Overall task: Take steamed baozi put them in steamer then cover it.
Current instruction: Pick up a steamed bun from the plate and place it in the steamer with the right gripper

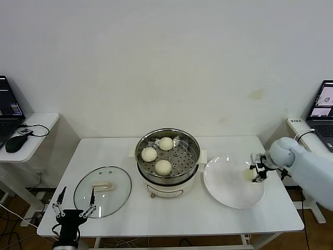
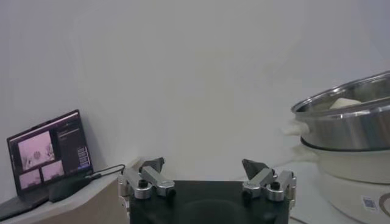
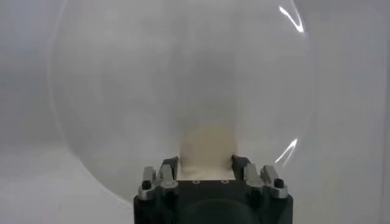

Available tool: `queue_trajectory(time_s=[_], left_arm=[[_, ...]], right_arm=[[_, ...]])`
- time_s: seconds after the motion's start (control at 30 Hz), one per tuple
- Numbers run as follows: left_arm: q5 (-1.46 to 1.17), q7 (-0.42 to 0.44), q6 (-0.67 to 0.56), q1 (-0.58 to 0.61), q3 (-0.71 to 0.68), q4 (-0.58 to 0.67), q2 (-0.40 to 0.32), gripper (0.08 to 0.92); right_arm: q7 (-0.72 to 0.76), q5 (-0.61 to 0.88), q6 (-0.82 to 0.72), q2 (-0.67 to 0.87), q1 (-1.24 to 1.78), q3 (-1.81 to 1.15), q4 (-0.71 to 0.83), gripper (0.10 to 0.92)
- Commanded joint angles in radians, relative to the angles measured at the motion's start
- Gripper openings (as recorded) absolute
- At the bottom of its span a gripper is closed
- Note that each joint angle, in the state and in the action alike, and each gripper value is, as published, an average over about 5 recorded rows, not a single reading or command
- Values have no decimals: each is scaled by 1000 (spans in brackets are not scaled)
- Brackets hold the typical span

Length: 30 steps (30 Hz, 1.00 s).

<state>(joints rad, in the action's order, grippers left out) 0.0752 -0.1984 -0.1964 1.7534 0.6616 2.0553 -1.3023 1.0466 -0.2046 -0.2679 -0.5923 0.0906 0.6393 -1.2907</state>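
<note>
Three steamed baozi (image 1: 163, 167) lie on the perforated tray inside the steamer (image 1: 168, 164), a shiny steel pot on a cream base in the middle of the table. At the right edge of the white plate (image 1: 229, 188), my right gripper (image 1: 256, 172) is shut on a fourth baozi (image 3: 207, 148), which fills the gap between both fingertips. The cover (image 1: 102, 190), a glass lid with a cream bar handle, lies flat on the table left of the steamer. My left gripper (image 1: 73, 207) hangs open at the table's front left corner, just in front of the lid.
A side table (image 1: 31, 136) on the left carries a laptop and a mouse. Another laptop (image 1: 325, 108) sits at the far right. The steamer's rim and cream base (image 2: 350, 152) rise close beside the left gripper in its wrist view.
</note>
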Motion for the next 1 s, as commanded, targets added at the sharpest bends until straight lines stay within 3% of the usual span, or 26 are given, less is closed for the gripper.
queue_trajectory(time_s=[0.03,0.23,0.57,0.8,1.0], left_arm=[[0,0,0,-2,-7,1,0,823],[1,2,0,-7,-16,4,2,823],[-2,2,-3,-5,-14,10,-1,823],[-4,2,-5,-1,-9,14,-14,823],[-17,2,-8,-1,12,11,-10,823]], right_arm=[[10,216,-70,87,-285,168,-179,566],[-19,400,-148,20,-574,371,-261,574],[-123,654,-281,-303,-763,529,-214,577],[-177,687,-339,-490,-656,523,-101,585],[-202,650,-389,-560,-559,523,-17,585]])
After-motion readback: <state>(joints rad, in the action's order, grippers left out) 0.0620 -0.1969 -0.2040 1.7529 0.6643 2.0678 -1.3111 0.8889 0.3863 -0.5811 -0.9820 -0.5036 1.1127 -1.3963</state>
